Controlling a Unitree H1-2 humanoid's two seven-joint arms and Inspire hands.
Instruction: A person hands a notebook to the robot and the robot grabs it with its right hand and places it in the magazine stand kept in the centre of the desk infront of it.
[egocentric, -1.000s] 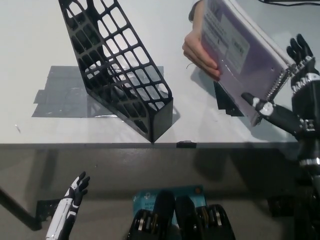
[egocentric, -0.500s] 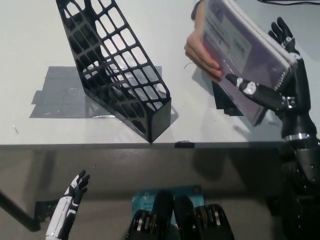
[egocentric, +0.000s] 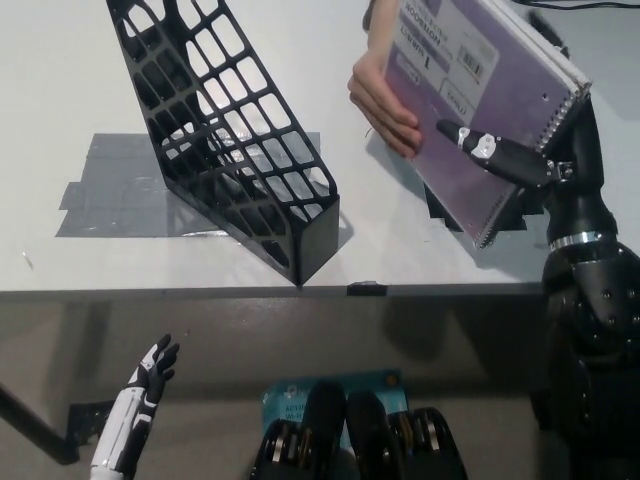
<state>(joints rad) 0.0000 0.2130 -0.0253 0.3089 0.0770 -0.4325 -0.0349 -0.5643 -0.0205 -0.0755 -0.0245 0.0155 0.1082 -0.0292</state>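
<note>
Right hand (egocentric: 545, 175) pinches notebook (egocentric: 480, 95) at its spiral edge, person's hand (egocentric: 385, 95) holding far side. Stiff, light, slick cover; grip near spine. Stand (egocentric: 225, 140) well to its left. Left hand (egocentric: 150, 375) idle, fingers apart.

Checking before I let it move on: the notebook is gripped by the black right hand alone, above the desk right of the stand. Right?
Not alone. In the head view a person's hand also holds the notebook at its left edge, while the right hand grips its spiral side. It is above the desk, right of the stand.
</note>
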